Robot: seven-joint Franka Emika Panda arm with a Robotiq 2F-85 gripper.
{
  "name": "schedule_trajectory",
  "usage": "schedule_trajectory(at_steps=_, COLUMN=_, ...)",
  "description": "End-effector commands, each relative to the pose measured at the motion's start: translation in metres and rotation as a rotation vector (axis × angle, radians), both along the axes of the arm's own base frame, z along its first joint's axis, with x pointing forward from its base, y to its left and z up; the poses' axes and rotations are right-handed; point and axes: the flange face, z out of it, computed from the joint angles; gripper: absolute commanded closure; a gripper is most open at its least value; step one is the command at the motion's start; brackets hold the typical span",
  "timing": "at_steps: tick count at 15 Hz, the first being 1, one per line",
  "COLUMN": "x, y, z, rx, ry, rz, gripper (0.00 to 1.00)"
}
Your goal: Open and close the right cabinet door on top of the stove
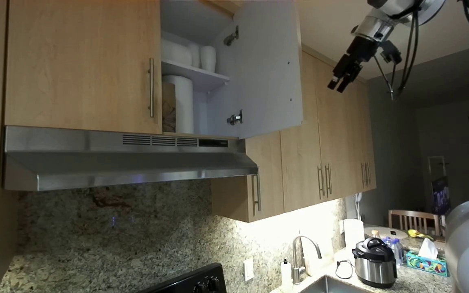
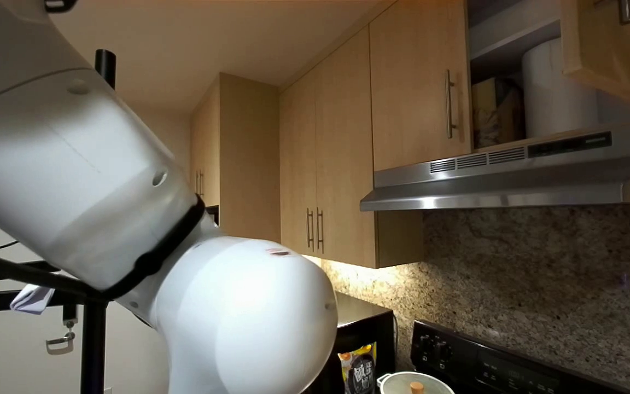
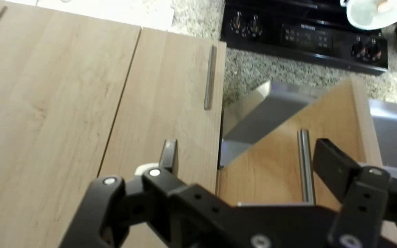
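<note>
The right cabinet door stands open above the stove, its whitish inner face (image 1: 269, 69) showing in an exterior view. Its light-wood outer face shows partly in an exterior view (image 2: 621, 60) and in the wrist view (image 3: 271, 172). Its steel bar handle (image 3: 306, 162) lies between my finger lines in the wrist view, close to the right finger; the depth gap is unclear. My gripper (image 1: 336, 86) is on the outer side of the door, apart from it in an exterior view. Its fingers (image 3: 248, 148) are wide open and empty. The black stove (image 1: 202, 283) shows below in all views.
A steel range hood (image 1: 128, 162) sits under the cabinet. Inside are a paper roll (image 1: 183, 103) and white vessels (image 1: 208, 59). Longer closed cabinet doors (image 1: 299, 154) stand beside the open door. A lidded pot (image 2: 416, 383) is at the stove. My white arm fills much of an exterior view (image 2: 249, 312).
</note>
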Motion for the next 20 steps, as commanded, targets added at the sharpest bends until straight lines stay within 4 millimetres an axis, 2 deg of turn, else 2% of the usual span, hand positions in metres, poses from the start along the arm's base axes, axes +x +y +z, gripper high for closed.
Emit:
schedule_trajectory(at_steps=1, x=-0.041, y=-0.014, z=-0.002, rx=-0.122, ry=0.121, rz=0.052, gripper=0.00)
schedule_trajectory(at_steps=5, x=-0.071, y=-0.002, z=0.006, rx=-0.220, ry=0.151, rz=0.059, gripper=0.00)
schedule_trajectory(at_steps=7, x=-0.077, y=0.016, z=0.014, rx=-0.288, ry=0.152, rz=0.051, gripper=0.00)
schedule_trajectory(at_steps=9, x=-0.082, y=0.046, z=0.024, rx=-0.367, ry=0.127, rz=0.035, gripper=0.00)
schedule_trajectory(at_steps=13, x=-0.087, y=0.124, z=0.043, rx=-0.535, ry=0.050, rz=0.071, gripper=0.00)
schedule_trajectory(at_steps=20, x=-0.075, y=0.291, z=0.067, rx=-0.742, ry=-0.260, rz=0.077, gripper=0.00)
